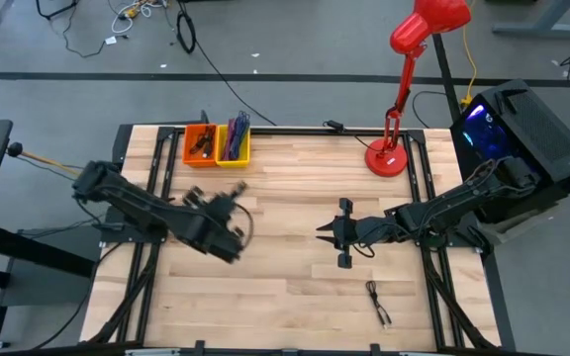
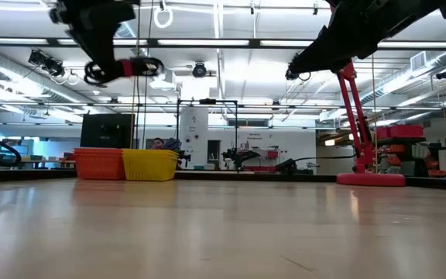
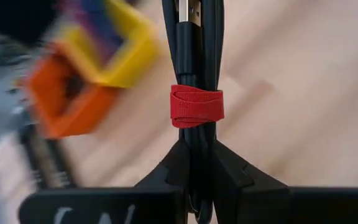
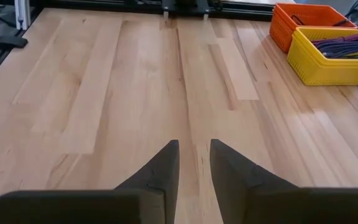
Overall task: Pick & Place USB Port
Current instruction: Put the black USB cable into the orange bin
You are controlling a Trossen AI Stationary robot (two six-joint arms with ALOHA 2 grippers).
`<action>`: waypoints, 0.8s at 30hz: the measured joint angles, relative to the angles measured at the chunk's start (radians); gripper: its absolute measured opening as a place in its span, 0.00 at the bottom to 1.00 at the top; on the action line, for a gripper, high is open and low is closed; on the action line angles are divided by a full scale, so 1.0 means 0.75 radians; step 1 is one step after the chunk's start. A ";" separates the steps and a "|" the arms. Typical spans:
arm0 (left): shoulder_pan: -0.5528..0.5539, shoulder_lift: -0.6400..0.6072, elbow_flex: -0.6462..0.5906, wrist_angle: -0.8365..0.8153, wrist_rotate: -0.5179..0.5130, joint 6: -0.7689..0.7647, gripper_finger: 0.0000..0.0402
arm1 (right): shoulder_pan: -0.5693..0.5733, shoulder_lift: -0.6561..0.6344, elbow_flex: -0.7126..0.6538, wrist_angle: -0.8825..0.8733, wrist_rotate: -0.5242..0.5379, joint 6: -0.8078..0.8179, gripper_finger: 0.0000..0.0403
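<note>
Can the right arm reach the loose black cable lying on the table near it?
Probably yes: the right gripper is open and empty, and bare table lies between it and the black cable.

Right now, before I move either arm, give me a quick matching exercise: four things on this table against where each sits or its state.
Things:
1. bundled black USB cable with red strap
2. yellow plastic bin
3. red desk lamp
4. loose black cable

States:
A. lying on the wood near the front edge
B. base at the back right
C. clamped in the left gripper
D. beside the orange bin

Pairs: 1-C, 2-D, 3-B, 4-A
</note>
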 joint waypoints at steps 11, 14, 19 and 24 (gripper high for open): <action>0.202 -0.390 -0.201 -0.207 -0.277 -0.152 0.09 | 0.000 0.000 0.000 0.005 0.010 0.031 0.23; 0.311 -0.501 -0.277 -0.194 -0.286 -0.130 0.09 | 0.000 0.000 0.000 0.009 0.010 0.031 0.23; 0.479 -0.667 -0.395 0.046 -0.295 0.097 0.09 | 0.000 0.000 0.000 0.013 0.011 0.031 0.23; 0.697 -0.784 -0.520 0.334 -0.262 0.393 0.09 | 0.000 0.000 0.000 0.027 0.046 0.031 0.23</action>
